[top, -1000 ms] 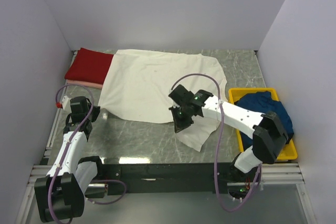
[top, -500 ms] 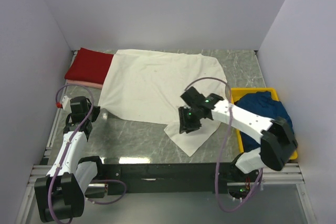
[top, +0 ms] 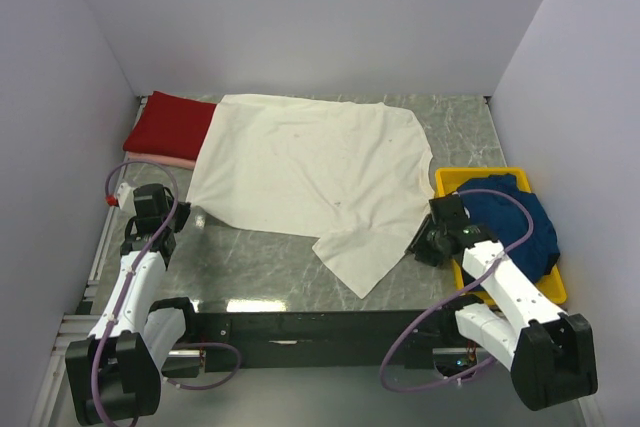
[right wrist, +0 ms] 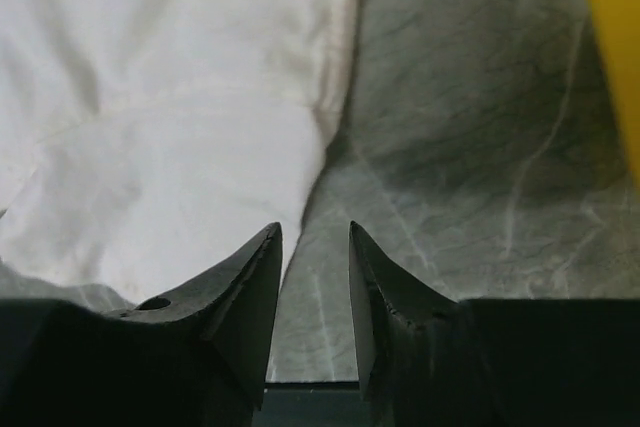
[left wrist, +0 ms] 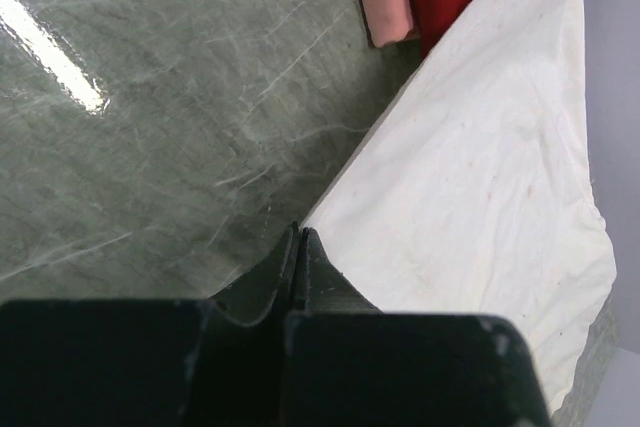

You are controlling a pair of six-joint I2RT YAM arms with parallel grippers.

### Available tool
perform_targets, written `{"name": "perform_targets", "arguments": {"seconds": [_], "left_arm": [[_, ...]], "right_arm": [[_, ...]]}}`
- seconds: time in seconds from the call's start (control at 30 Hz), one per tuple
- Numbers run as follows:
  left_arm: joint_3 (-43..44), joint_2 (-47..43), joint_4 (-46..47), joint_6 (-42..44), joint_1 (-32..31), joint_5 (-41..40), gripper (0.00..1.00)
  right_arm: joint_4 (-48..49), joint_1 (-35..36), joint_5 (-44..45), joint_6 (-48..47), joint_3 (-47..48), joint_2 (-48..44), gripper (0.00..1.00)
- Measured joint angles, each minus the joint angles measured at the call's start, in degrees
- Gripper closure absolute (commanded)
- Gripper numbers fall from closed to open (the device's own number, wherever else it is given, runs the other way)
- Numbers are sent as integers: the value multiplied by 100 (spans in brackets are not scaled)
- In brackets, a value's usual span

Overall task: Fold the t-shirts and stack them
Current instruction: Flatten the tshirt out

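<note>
The right end effector (top: 421, 244) sits low near the front edge of the surface (top: 260, 265), between the cream shirt's sleeve (top: 362, 255) and the bin (top: 478, 173). Its fingers stand a narrow gap apart with nothing between them. In the right wrist view they hang over bare marble just beside the cloth's edge.

On the left, the left end effector (left wrist: 300, 233) has its fingers pressed together. Their tips meet the near left corner of the cream shirt (top: 300, 162). Whether any cloth is caught between them cannot be told.

The cream shirt lies spread flat across the middle of the surface, lightly wrinkled, with the sleeve pointing toward the front edge.

To the right, the navy shirt (top: 512, 219) is bunched inside the yellow bin and spills over its right rim.

At the far left corner, the red shirt (top: 172, 125) lies folded on top of the folded pink shirt (top: 160, 160). The cream shirt's far left edge overlaps the red one.
</note>
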Motion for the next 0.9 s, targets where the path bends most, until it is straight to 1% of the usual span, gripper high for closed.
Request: {"name": "perform_targets", "arguments": {"seconds": [0.17, 0.4, 0.53, 0.7, 0.9], "left_arm": [[0, -2, -11, 0, -4, -24, 99], [0, -28, -35, 0, -24, -76, 99], [0, -28, -39, 0, -26, -109, 99], [0, -96, -109, 0, -33, -151, 99], [-9, -181, -153, -2, -37, -157, 99]], "right_arm": [[420, -278, -105, 153, -444, -52, 58], [1185, -280, -284, 444, -673, -50, 57], [1429, -280, -299, 577, -789, -42, 59], [1504, -282, -289, 647, -962, -103, 59], [1515, -282, -286, 734, -1132, -382, 59]]}}
